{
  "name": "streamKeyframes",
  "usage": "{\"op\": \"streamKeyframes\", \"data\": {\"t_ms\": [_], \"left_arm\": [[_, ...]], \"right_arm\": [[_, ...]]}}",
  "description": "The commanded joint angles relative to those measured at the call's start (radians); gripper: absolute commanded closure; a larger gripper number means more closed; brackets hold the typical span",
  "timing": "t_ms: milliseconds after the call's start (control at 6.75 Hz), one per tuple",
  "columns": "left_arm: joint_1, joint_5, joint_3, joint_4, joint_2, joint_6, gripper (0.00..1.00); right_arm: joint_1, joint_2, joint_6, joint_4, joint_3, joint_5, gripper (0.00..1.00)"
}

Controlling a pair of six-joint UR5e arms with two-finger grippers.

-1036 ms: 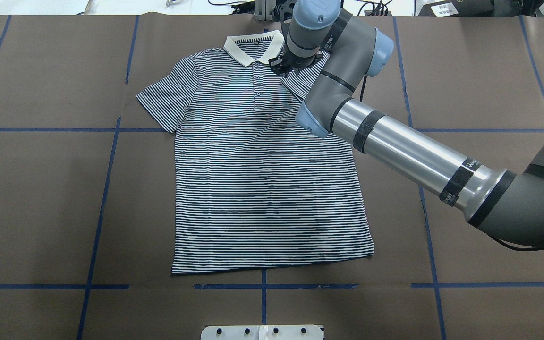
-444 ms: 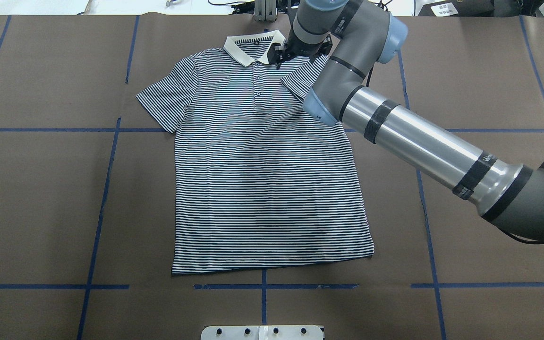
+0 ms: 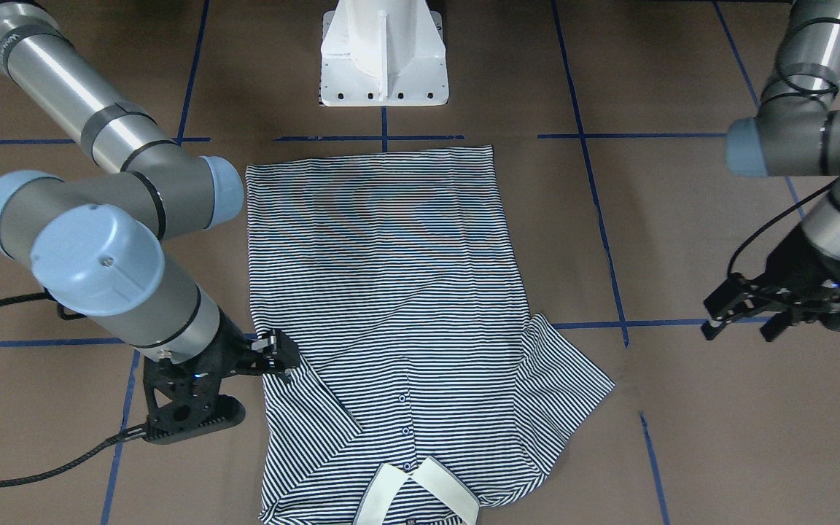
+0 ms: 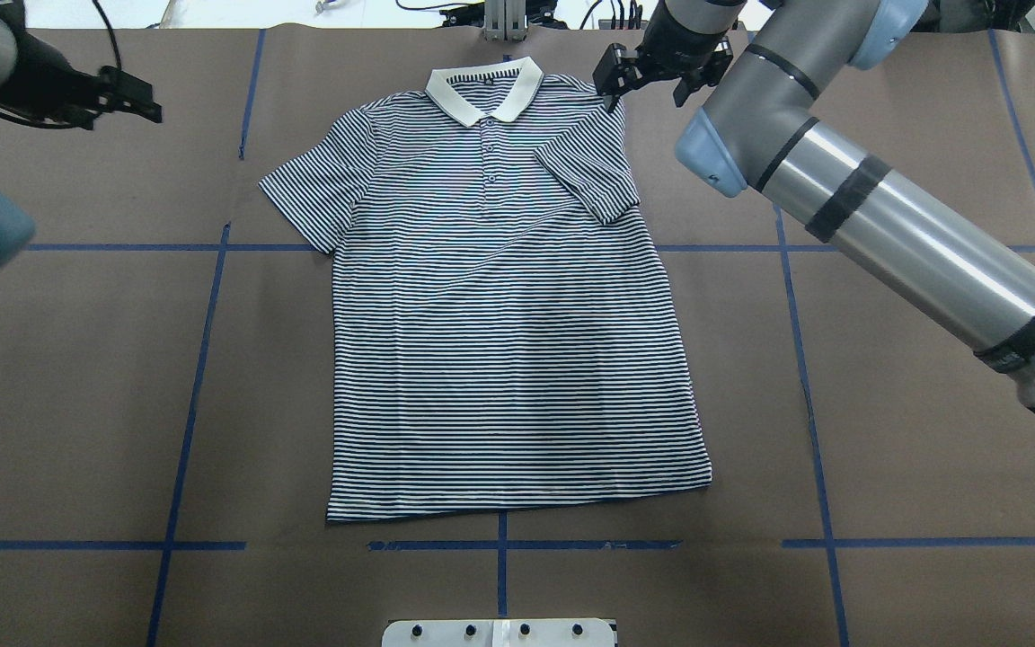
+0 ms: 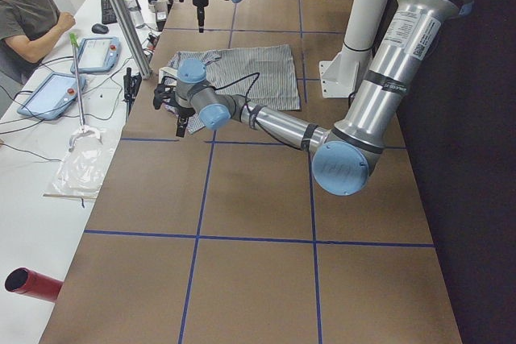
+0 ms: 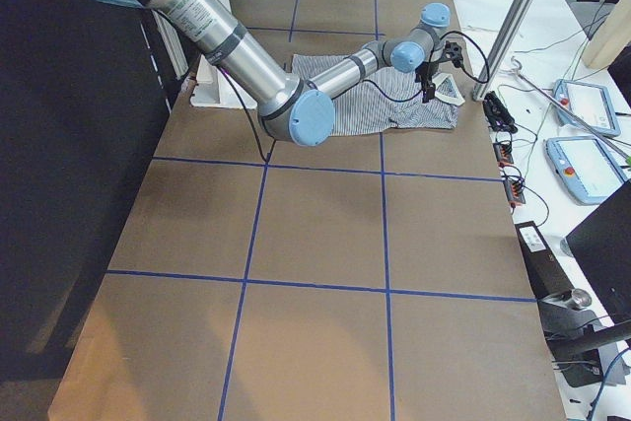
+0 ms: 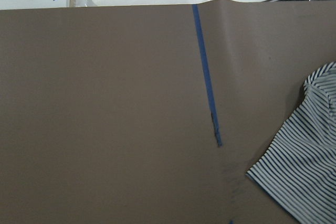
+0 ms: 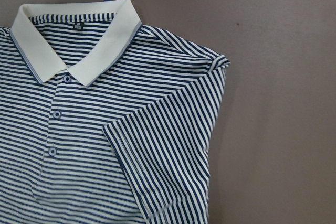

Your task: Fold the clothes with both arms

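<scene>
The shirt (image 4: pixel 499 314) lies flat at the table's (image 4: pixel 77 377) far edge, mid-width. The right wrist view alone shows its folded sleeve (image 8: pixel 168 150) close up. The left gripper (image 3: pixel 744 324) and the right gripper (image 4: pixel 648 83) both stand spread apart.

— How is the light behaving here?
— It is falling evenly from above; the brown table (image 4: pixel 77 377) is carrying only soft, faint shadows.
— Is anything glaring?
— The right arm (image 4: pixel 913 243) is shining in a long white streak along its metal tube, and the stripes of the polo shirt (image 3: pixel 383 240) are shimmering into wavy coloured bands in the front-facing view. Both side views are sinking into black along the robot's edge
</scene>
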Motion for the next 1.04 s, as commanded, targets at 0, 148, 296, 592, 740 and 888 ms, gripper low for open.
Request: {"op": "streamKeyframes", "data": {"t_ms": [0,148,296,592,740,888], "left_arm": [[0.171,0.237,0.078,-0.037,-0.06,-0.202,0.0],[0.194,0.284,0.132,-0.04,-0.091,-0.217,0.0],[0.226,0.307,0.143,-0.043,-0.094,-0.218,0.01],[0.258,0.373,0.226,-0.048,-0.145,-0.217,0.01],[0.266,0.375,0.266,-0.051,-0.174,-0.215,0.0],[0.266,0.376,0.301,-0.08,-0.184,-0.212,0.0]], "right_arm": [[0.061,-0.136,-0.21,-0.195,0.224,0.021,0.0],[0.063,-0.15,-0.215,-0.192,0.237,0.03,0.0],[0.059,-0.152,-0.212,-0.189,0.236,0.029,0.0],[0.053,-0.155,-0.206,-0.178,0.231,0.027,0.0],[0.046,-0.155,-0.203,-0.175,0.225,0.026,0.0],[0.043,-0.155,-0.201,-0.175,0.225,0.024,0.0]]}}
